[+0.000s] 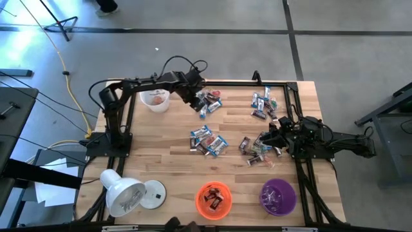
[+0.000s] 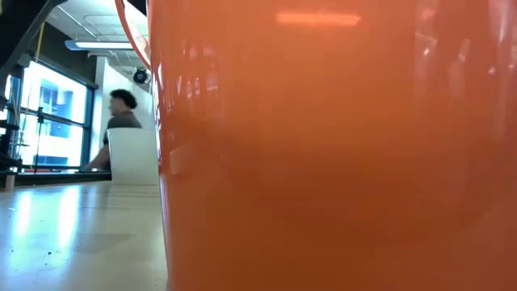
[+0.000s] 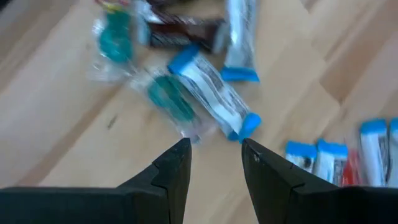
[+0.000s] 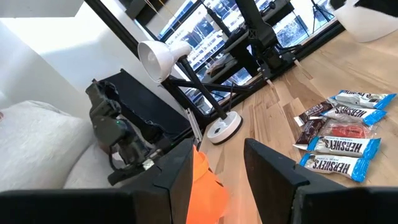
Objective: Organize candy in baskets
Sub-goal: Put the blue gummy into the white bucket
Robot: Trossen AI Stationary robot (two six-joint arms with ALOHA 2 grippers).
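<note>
Wrapped candy lies on the table in several clusters: far middle (image 1: 209, 102), far right (image 1: 264, 106), centre (image 1: 207, 142) and right of centre (image 1: 254, 151). The white basket (image 1: 156, 100) stands at the far left. The orange basket (image 1: 214, 200) and the purple basket (image 1: 278, 196) stand at the near edge with candy inside. My left gripper (image 1: 195, 102) hovers open, pointing steeply down. Just beyond its fingertips (image 3: 216, 149) lies a blue-and-white bar (image 3: 214, 96). My right gripper (image 4: 217, 162) rests open and level at the table's right, beside the right-of-centre cluster.
A white dome-shaded lamp (image 1: 125, 193) lies at the near left corner. A black frame (image 1: 293, 90) runs along the table's edges. The orange basket's wall (image 2: 339, 145) fills the low view, and a person (image 2: 119, 129) sits far behind. Bare wood lies between the clusters.
</note>
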